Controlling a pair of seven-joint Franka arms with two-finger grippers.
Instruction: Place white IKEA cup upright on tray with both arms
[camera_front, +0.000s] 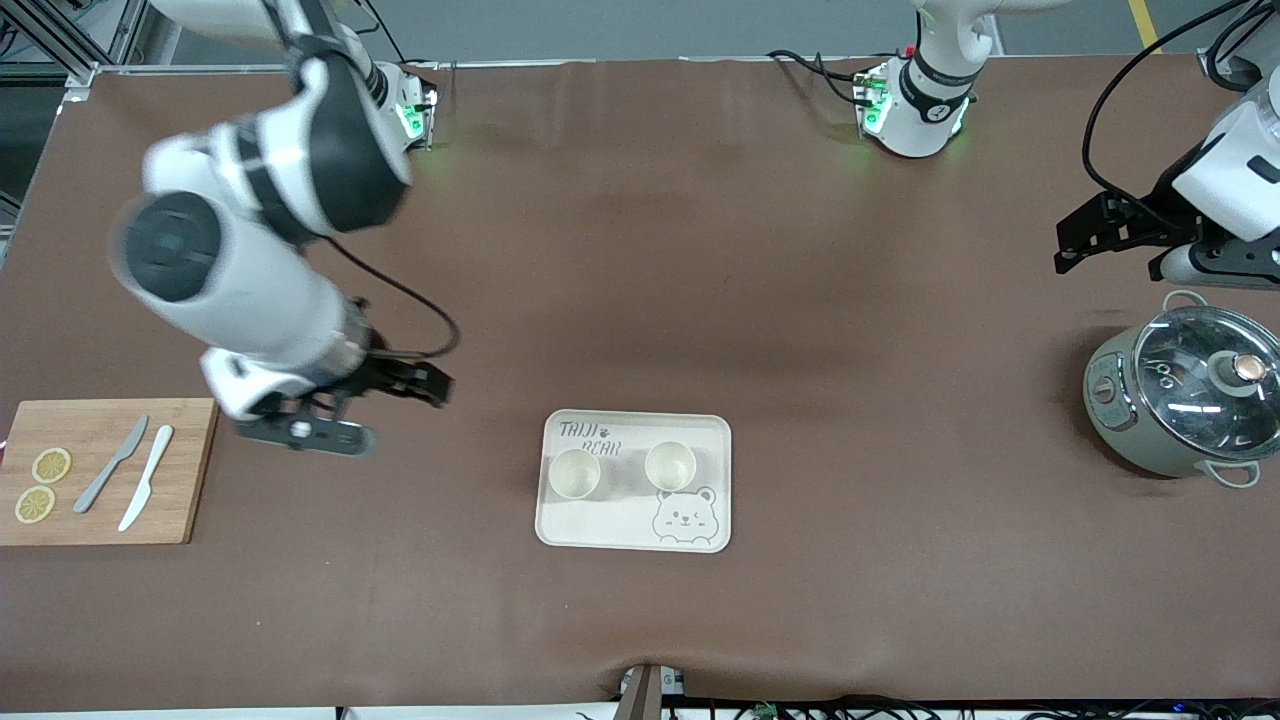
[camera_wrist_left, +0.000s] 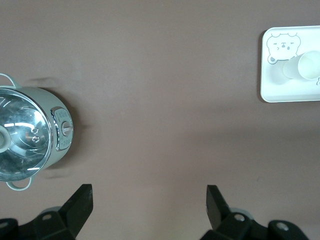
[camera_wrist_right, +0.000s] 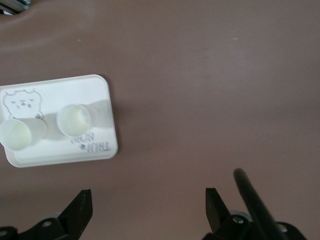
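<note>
Two cups (camera_front: 575, 473) upright on tray (camera_front: 637, 532), one at 9 o'clock of other. Left gripper (camera_front: 1105, 235) over table by pot (camera_front: 1185, 397), right gripper (camera_front: 345, 415) by cutting board (camera_front: 100, 470), both wide, empty. You don't risk tipping cups (arm sweep) on retreat.

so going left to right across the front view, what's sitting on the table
cutting board with two lemon slices, then two knives → tray holding two cups, both upright → lidded pot
</note>
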